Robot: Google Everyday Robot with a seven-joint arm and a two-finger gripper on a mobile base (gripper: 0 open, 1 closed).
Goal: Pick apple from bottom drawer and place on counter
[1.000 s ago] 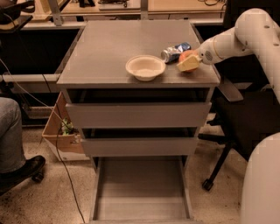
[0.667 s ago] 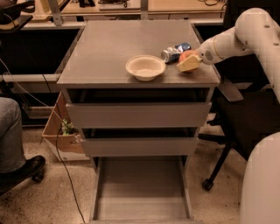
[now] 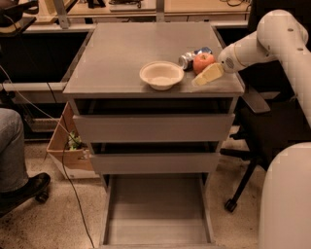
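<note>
**Apple on the Counter Beside the Gripper, Bottom Drawer Pulled Out**

Nearest the camera, the bottom drawer [image 3: 155,204] is seen pulled fully out, its flat grey floor bare between low side walls. To its right, a large white part of the robot's body [image 3: 286,194] fills the corner of the view. To the left, a dark shoe [image 3: 29,187] and a trousered leg [image 3: 12,146] are seen on the speckled floor, with a cardboard box [image 3: 65,146] set just beside the cabinet.

Above the open drawer, the middle drawer [image 3: 154,163] and the top drawer [image 3: 153,127] are shown drawn out only slightly. A dark office chair [image 3: 262,131] is placed to the right of the cabinet.

On the counter [image 3: 121,53], a pale bowl [image 3: 161,74] is set upright near the front edge. Just to its right, the gripper [image 3: 208,74] is held low over the front right corner of the counter, with a pale yellowish block lying at its fingers. The apple [image 3: 204,61] is found on the counter directly behind the gripper, touching it or very nearly so. The gripper is spread wide, not closed on the apple. A crushed can [image 3: 187,59] is laid just left of the apple, behind the bowl.

The white arm [image 3: 272,39] is extended in from the upper right. Beyond the cabinet, pale wooden desk tops [image 3: 194,6] are visible.
</note>
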